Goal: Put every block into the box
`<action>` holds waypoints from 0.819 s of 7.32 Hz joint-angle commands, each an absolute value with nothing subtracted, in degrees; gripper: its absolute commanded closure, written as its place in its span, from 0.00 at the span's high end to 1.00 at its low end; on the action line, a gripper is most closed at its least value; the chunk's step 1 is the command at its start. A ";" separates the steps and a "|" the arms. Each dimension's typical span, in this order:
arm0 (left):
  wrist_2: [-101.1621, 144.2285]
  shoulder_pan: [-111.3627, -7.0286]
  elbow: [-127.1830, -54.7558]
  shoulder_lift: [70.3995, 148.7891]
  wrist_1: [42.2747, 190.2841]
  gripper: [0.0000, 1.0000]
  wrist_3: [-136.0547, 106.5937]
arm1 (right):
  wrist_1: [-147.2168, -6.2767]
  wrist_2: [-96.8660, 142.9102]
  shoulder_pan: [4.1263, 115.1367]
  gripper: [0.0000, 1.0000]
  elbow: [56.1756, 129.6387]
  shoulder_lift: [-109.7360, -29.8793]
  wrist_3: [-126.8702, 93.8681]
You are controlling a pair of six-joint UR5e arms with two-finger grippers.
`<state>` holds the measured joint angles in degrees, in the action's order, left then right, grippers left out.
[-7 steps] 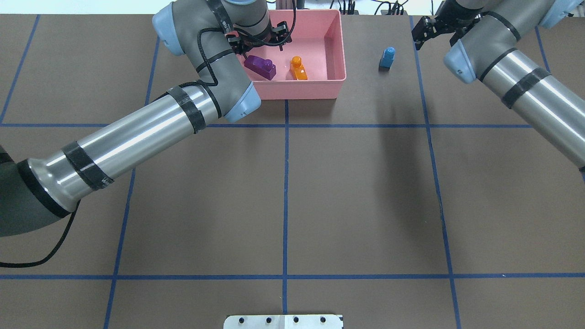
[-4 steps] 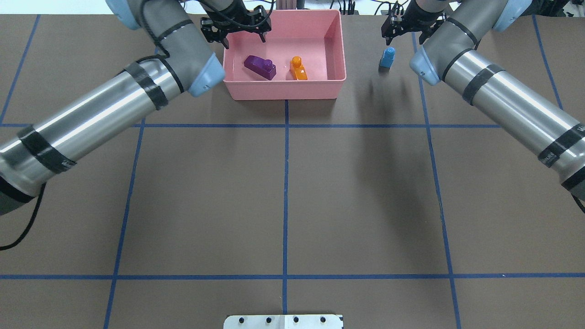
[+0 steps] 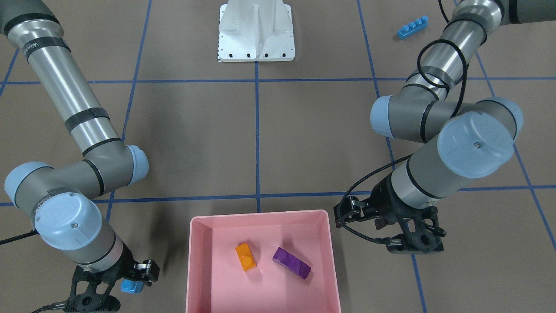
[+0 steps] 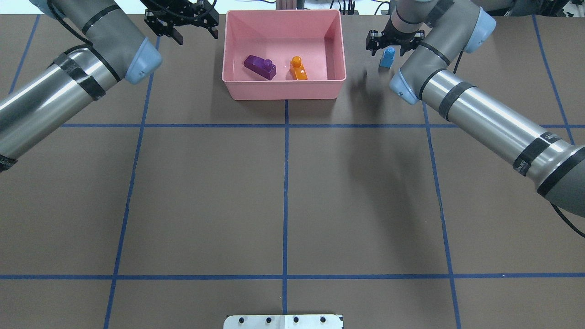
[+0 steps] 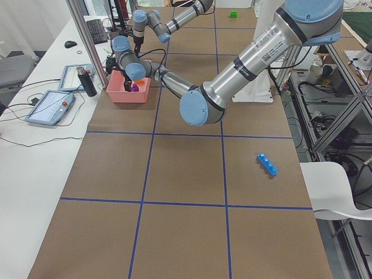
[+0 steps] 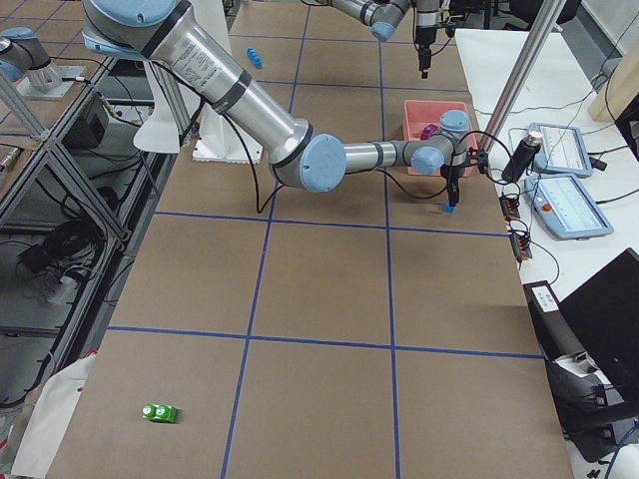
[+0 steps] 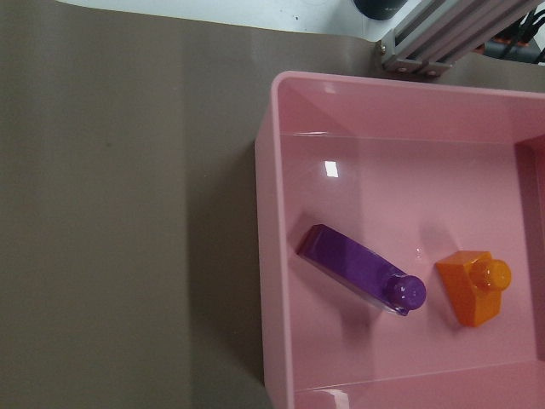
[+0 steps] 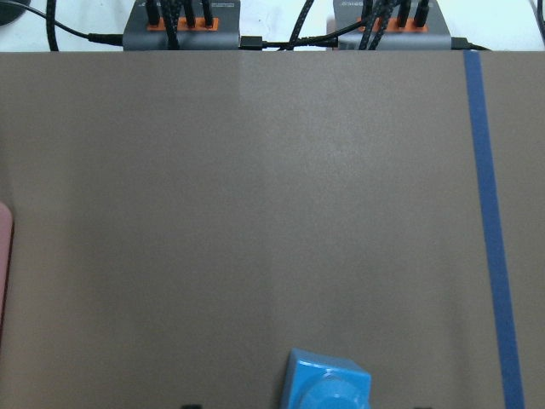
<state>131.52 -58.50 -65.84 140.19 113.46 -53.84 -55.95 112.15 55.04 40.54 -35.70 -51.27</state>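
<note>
The pink box (image 4: 283, 90) stands at the far middle of the table and holds the purple block (image 4: 259, 66) and the orange block (image 4: 298, 68). Both also show in the left wrist view: the purple block (image 7: 362, 271) and the orange block (image 7: 474, 287). The small blue block (image 4: 387, 57) stands on the table to the right of the box. My right gripper (image 4: 393, 44) is open and hovers just over it. My left gripper (image 4: 196, 39) is open and empty over the table, left of the box. The long blue block (image 3: 412, 27) lies near my left arm's base. The green block (image 6: 159, 412) lies far off on my right.
The white robot base (image 3: 256, 32) is at the near table edge. Cable boxes (image 8: 183, 34) line the far edge behind the small blue block (image 8: 328, 383). A black cylinder (image 5: 87, 81) and tablets (image 5: 49, 107) sit on the white bench beyond the box.
My left gripper has moved left, out of the box to over the table beside it. My right gripper has moved left and now hovers over the small blue block.
</note>
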 commanded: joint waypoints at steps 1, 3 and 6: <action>131.57 -58.62 -66.01 139.92 113.47 1.00 -53.70 | -55.46 110.40 54.15 0.63 40.08 -35.86 -51.68; 131.48 -58.62 -66.01 139.92 113.47 1.00 -53.70 | -55.46 110.30 53.96 0.00 40.08 -35.95 -51.68; 131.40 -58.62 -66.18 139.48 113.64 1.00 -53.70 | -55.55 112.22 57.28 0.00 40.95 -33.50 -52.55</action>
<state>131.41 -58.63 -66.11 139.59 113.60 -53.70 -55.47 110.80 55.11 40.39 -35.06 -51.92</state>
